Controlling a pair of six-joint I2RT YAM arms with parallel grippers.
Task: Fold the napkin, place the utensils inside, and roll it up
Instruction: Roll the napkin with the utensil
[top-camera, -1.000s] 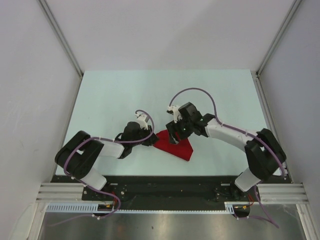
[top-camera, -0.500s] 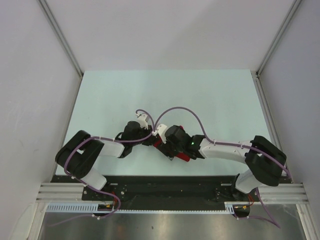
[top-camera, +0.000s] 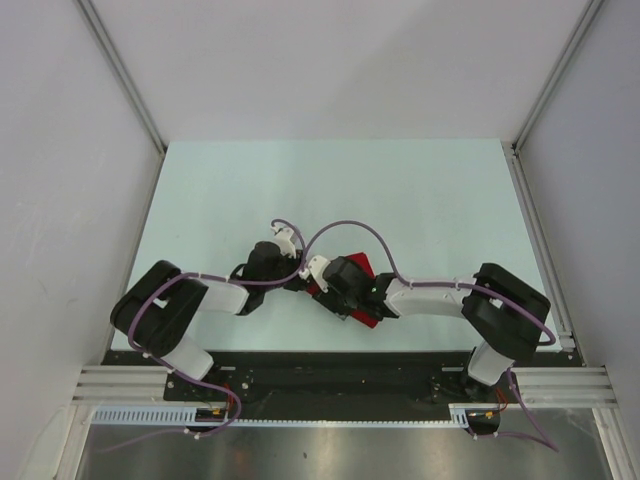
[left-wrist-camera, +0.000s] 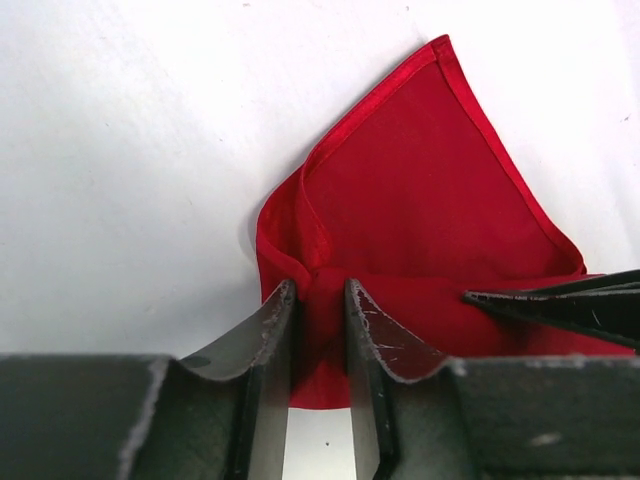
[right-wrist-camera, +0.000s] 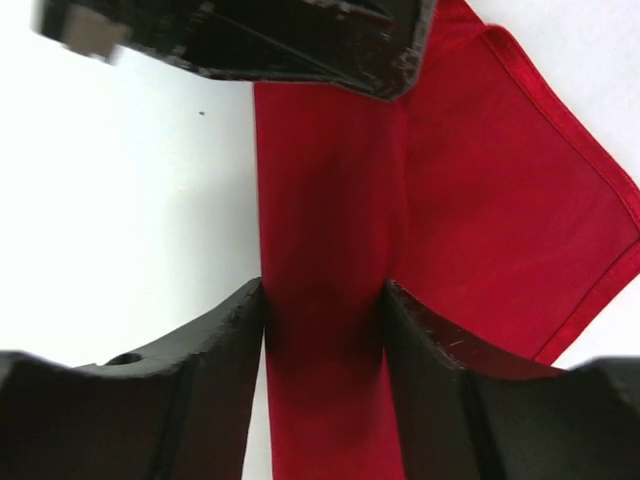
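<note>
The red napkin (top-camera: 359, 263) lies near the table's front edge, mostly hidden under both wrists. In the left wrist view the napkin (left-wrist-camera: 420, 190) is a folded flap with a rolled band along its near side. My left gripper (left-wrist-camera: 320, 295) is shut on one end of that band, cloth bunched between its jaws. My right gripper (right-wrist-camera: 323, 300) straddles the same band of napkin (right-wrist-camera: 500, 200), both jaws pressed against its sides. The two grippers (top-camera: 303, 285) (top-camera: 325, 291) meet tip to tip. The utensils are hidden.
The pale green table (top-camera: 400, 190) is bounded by white walls at the left, right and back. The black base rail (top-camera: 330, 370) runs along the near edge, close in front of the napkin. Purple cables (top-camera: 340, 228) loop above both wrists.
My right arm swung left and towards the near edge, dropped onto the napkin's rolled band, and its jaws narrowed around it. The left gripper kept its place and its hold.
</note>
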